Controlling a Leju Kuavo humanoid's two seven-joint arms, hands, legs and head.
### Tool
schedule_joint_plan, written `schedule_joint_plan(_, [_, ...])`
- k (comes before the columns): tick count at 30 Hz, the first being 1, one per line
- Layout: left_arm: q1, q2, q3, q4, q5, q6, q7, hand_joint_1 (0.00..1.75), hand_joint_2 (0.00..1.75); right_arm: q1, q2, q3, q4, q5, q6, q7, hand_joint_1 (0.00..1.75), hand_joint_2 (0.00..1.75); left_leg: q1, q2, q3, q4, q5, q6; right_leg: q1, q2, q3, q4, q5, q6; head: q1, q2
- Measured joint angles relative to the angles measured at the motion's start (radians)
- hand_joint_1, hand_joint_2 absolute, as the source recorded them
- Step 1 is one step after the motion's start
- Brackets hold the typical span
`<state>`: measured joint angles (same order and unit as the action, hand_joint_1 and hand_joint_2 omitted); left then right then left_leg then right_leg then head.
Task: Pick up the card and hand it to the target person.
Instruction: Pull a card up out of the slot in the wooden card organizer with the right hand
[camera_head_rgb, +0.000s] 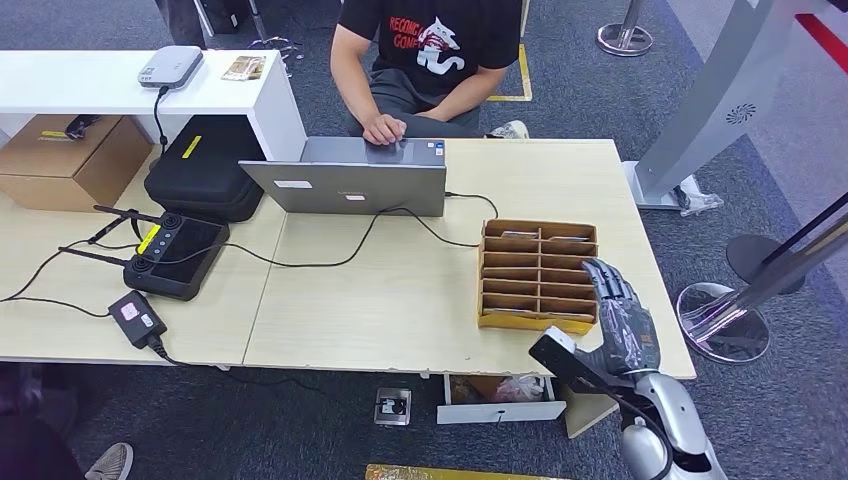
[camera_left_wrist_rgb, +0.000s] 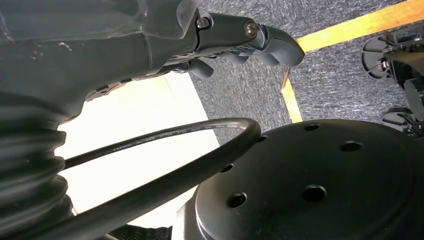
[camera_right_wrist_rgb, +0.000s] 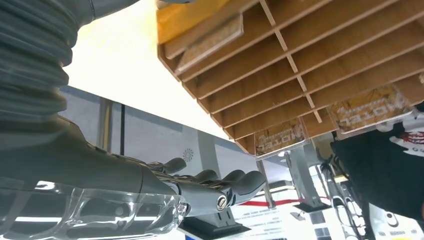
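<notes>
one right hand (camera_head_rgb: 622, 318) hovers empty, fingers extended, beside the wooden card rack (camera_head_rgb: 538, 275) on the table (camera_head_rgb: 400, 300); left hand (camera_left_wrist_rgb: 240, 37) also with fingers extended, holding nothing.

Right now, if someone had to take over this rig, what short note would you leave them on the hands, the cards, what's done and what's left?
Right hand: raised at the near right corner of the wooden card rack, fingers extended and apart, holding nothing.
Left hand: hangs low over the carpet, nothing seen in it; its fingers are extended.
Cards: the right wrist view shows cards in the rack's slots; none pulled out.
Person: seated across the table, one hand on the laptop.
Done: right hand brought up to the rack.
Left: grip one card, lift it out, pass it to the person.
</notes>
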<state>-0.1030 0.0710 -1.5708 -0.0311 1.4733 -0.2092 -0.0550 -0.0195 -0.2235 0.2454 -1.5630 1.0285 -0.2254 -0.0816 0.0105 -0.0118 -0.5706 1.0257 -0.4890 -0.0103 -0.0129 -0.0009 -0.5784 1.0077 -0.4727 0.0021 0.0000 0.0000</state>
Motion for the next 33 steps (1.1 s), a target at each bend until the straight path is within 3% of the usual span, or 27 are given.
schedule_joint_plan(17, [-0.004,0.002,0.000,0.001,-0.026,-0.001,0.000,0.00,1.75,-0.069,0.019,0.028,0.069,0.011,0.015,-0.021,0.13,1.75,0.000,0.003,0.001,-0.001,0.000,0.000,0.000,0.003,0.000,-0.001,0.001,0.000,0.000,0.000])
schedule_joint_plan(27, [-0.003,0.005,0.003,-0.006,-0.013,-0.001,0.002,0.00,1.75,-0.159,0.030,0.050,0.170,-0.009,0.017,-0.048,0.32,1.75,0.000,0.004,0.000,0.000,0.000,0.000,0.000,0.004,-0.001,0.000,0.001,0.000,0.000,0.000])
schedule_joint_plan(33, [-0.001,0.004,0.002,-0.006,-0.007,-0.003,0.002,0.00,1.75,-0.183,0.030,0.052,0.222,-0.014,0.009,-0.048,0.30,1.75,0.000,0.003,0.000,0.000,0.000,0.000,0.000,0.003,0.000,0.000,0.001,0.000,0.000,0.000])
